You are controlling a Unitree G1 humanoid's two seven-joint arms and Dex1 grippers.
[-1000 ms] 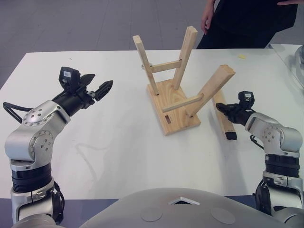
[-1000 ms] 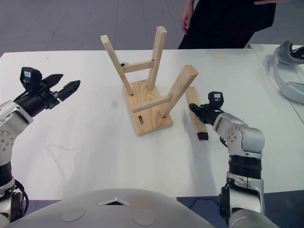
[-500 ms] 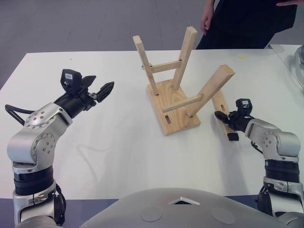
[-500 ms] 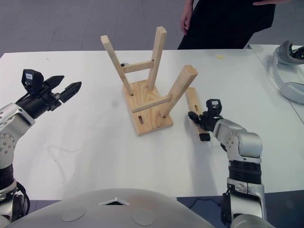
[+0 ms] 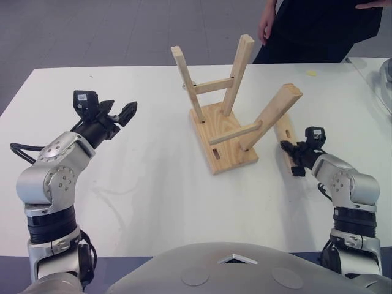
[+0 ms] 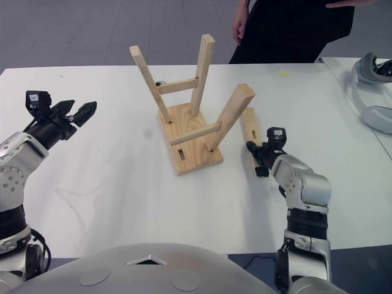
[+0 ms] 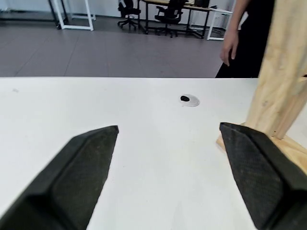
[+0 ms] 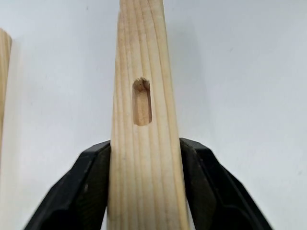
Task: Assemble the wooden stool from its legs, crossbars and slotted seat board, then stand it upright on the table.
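The part-built stool stands upside down mid-table: its seat board [image 5: 228, 146] lies flat, and three legs [image 5: 238, 68] point up from it, two joined by a crossbar and the third holding one end of another. A loose leg [image 5: 283, 130] with a slot in it lies on the table just right of the board. My right gripper [image 5: 293, 158] is shut on this leg near its near end, and its fingers [image 8: 93, 177] press both sides of the wood [image 8: 144, 72]. My left gripper [image 5: 120, 107] hovers open over the table, well left of the stool, with nothing between its fingers [image 7: 86, 158].
The white table [image 5: 153, 190] has wide free room in front of and left of the stool. A person in black [image 5: 312, 30] stands at the far edge. A small round cap [image 7: 185, 99] sits in the tabletop behind the stool. A white headset [image 6: 375, 92] lies on a side table at right.
My right gripper slid along the loose leg toward its near end, and the leg shifted a little with it. My left gripper drew back slightly to the left, still open.
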